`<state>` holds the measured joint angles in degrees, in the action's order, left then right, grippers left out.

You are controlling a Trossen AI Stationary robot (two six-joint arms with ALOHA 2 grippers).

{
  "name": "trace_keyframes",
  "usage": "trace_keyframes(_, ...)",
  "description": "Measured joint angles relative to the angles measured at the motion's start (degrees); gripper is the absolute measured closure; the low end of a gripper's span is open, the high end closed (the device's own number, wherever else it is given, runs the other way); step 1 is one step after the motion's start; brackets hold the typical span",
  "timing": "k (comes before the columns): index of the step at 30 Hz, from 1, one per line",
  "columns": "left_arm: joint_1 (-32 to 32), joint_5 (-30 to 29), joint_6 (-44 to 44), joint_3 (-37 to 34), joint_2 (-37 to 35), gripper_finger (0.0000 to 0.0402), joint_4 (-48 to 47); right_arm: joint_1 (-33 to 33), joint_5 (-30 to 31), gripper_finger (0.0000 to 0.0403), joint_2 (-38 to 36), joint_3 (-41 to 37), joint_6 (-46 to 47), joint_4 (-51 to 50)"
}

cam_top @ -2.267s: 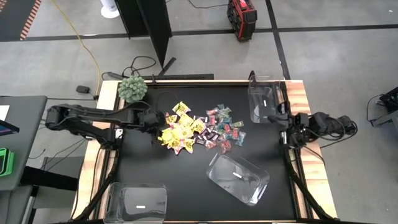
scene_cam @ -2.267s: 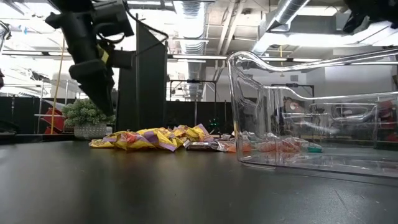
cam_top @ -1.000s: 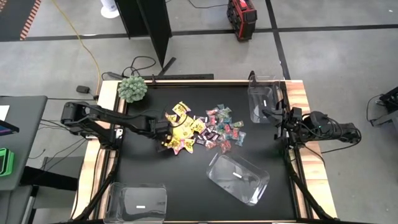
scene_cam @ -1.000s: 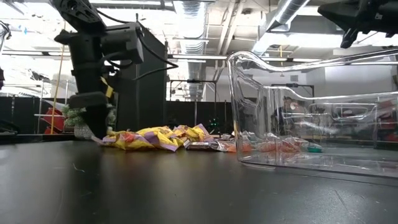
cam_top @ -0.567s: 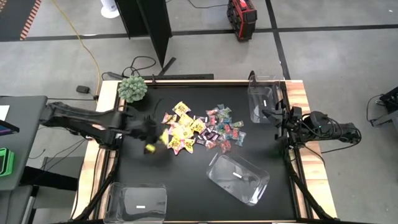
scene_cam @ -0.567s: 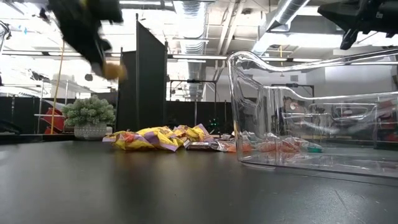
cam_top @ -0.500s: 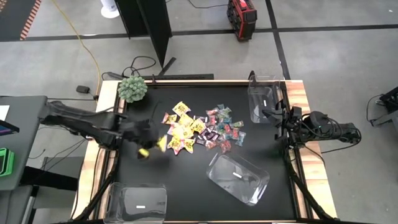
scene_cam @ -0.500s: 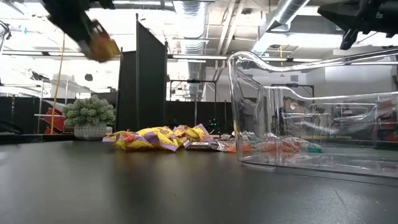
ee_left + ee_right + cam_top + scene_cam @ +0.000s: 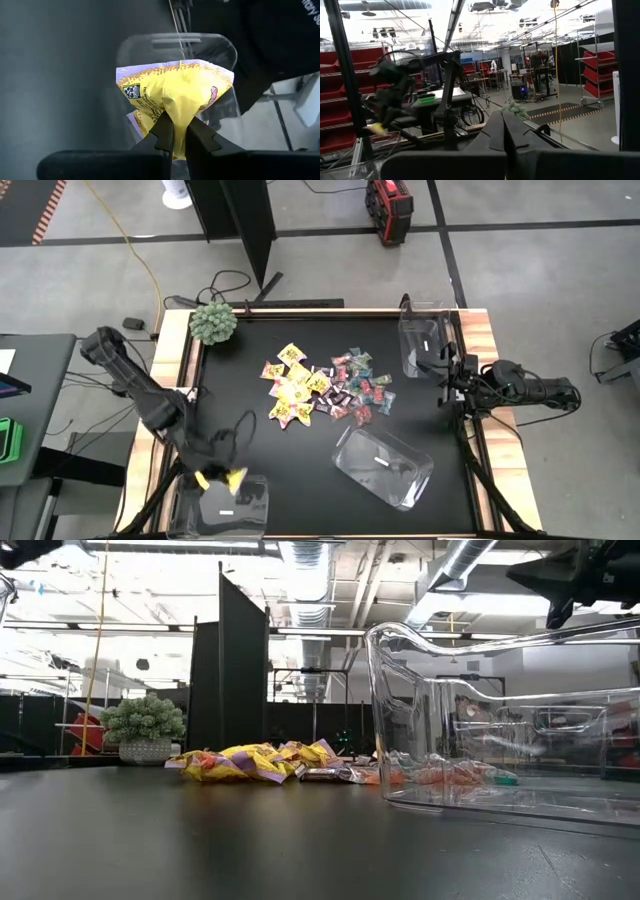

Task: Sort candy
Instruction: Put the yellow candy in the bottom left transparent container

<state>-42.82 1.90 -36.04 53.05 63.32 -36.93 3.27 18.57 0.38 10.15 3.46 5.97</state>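
The left gripper [image 9: 222,478] is now hanging over the clear bin [image 9: 250,515] at the near-left corner of the table [image 9: 300,450]; half a second ago it was still beside the candy pile [image 9: 325,387] in the middle of the table. Its fingers are closed tight on a yellow packet [image 9: 176,96], pinching it at its lower end, and in the left wrist view the packet is standing just above the bin's open top. In the low view the left arm is almost gone from the picture, while a moment ago it was carrying the packet there. The remaining sweets are lying as before: yellow ones on the left of the pile, dark bars and teal-and-pink wrappers on the right. The right gripper [image 9: 441,370] is staying at the right edge of the table, beside another clear bin [image 9: 420,340], with its fingers fully closed and holding nothing.
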Motion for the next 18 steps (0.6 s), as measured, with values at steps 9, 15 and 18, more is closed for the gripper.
trace_keyframes(9,-2.28,2.44,-5.73,7.4,14.61,0.0373,1.8,-0.04,0.0,0.0403,-0.02,0.0,0.02,0.0)
trace_keyframes(15,-2.24,1.66,-10.17,10.64,20.95,0.031,-0.94,-0.04,0.0,0.0403,-0.02,0.0,0.17,0.0)
trace_keyframes(18,-2.27,1.65,-12.46,11.97,22.28,0.0267,-4.76,-0.04,0.0,0.0403,-0.02,0.0,0.15,0.0)
